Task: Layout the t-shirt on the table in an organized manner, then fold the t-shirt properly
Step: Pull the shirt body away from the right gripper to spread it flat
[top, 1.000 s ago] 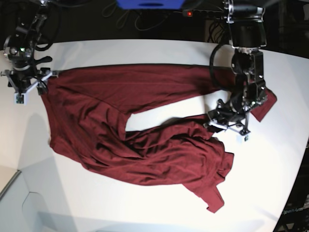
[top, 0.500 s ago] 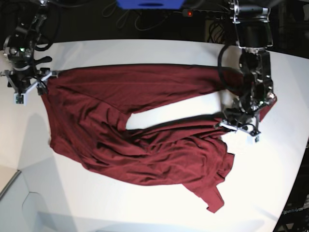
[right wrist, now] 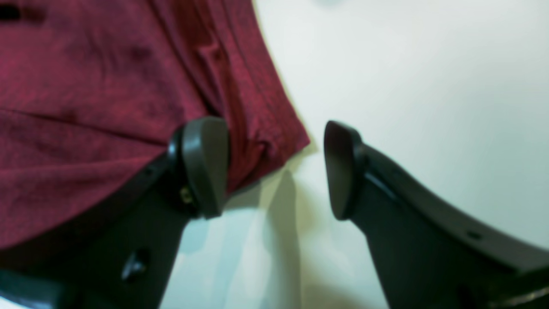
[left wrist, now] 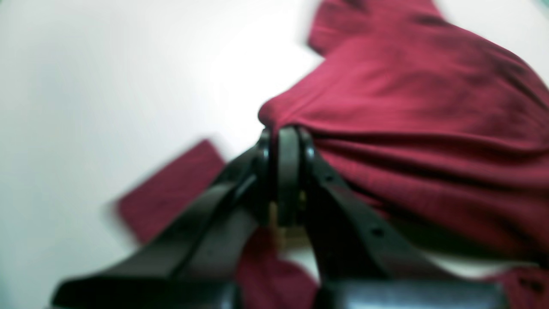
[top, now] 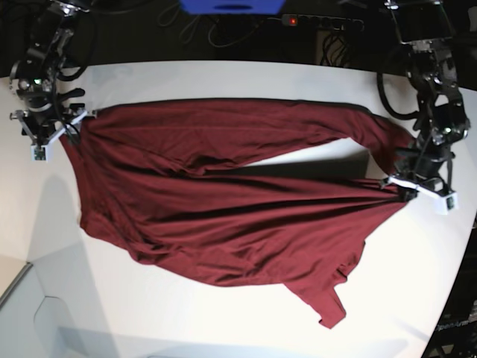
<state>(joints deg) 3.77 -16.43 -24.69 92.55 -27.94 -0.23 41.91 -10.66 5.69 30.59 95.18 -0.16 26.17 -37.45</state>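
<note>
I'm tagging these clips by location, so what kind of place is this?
Probably a robotics lab: two arms, left gripper and right gripper, work a shirt on a bare white table, with cables behind.

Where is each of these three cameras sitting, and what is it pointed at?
Base: overhead, looking down at the table, the shirt and both arms.
Left wrist: on the arm, looking along the left gripper, shut on a shirt fold.
Right wrist: looks along the open right gripper at the shirt's corner.
All show shirt and table.
</note>
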